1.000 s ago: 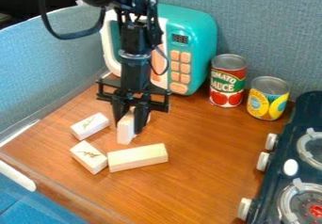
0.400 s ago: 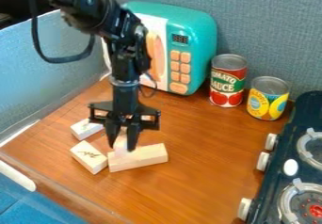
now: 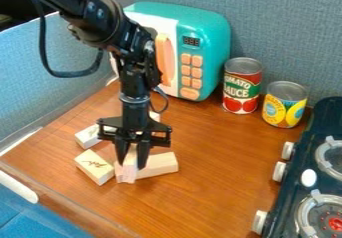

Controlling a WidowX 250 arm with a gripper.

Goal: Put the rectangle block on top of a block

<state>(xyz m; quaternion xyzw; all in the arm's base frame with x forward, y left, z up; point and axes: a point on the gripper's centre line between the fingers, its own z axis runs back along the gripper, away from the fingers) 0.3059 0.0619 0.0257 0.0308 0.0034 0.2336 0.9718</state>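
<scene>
The rectangle block [image 3: 131, 158] is between the fingers of the gripper [image 3: 131, 164], over the end of the long pale block [image 3: 160, 165] nearer the marked block [image 3: 94, 167], and it lies crosswise to the long one. Whether its underside touches the wood beneath or sits just above it, I cannot tell. The step in hand looks to be setting it down. To do that well, the arm should ease straight downward, keep the block level, and let go only once it rests flat. Its near end reaches to about the front edge of the long block and perhaps beyond, so a small shift back, and in toward the long block's middle, would give it firmer support; released too near the end, it could tip or slide off. Pressing hard might turn the lower block, so light contact should be enough. The gripper is narrow, drawn in to the block's width, with one finger against each long side and the tips low beside the supporting block. On release, the fingers should part evenly and rise straight up, so that neither drags the block or knocks the one below.
</scene>
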